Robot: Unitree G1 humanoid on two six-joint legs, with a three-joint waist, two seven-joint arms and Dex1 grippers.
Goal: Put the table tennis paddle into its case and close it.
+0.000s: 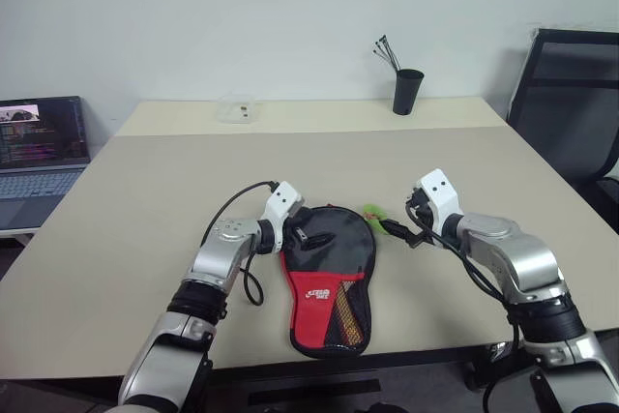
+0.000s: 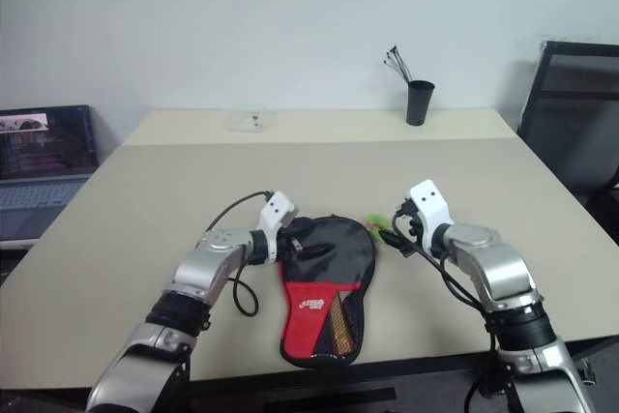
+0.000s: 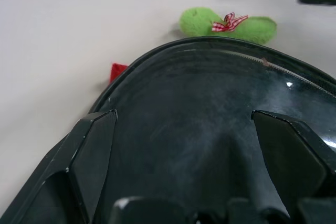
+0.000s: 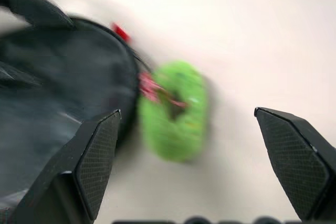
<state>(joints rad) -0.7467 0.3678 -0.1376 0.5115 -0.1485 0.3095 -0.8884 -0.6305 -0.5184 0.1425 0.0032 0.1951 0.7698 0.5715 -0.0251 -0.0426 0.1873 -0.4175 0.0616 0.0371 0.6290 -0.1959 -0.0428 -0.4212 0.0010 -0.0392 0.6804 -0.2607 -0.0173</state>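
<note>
Step in hand — judged as closing the case: the zip is not yet fully shut, with the paddle handle showing through the mesh of the red lower part. Run the zip fully round by the green pull tag (image 1: 371, 211) before clearing both arms.

The left gripper (image 1: 298, 231) stands spread at the case's 10 o'clock edge, pinching nothing. The right gripper (image 1: 398, 229) — also spread and empty — sits at 2 o'clock, just beside the tag. The case lies flat near the table (image 1: 135, 200) front edge.
</note>
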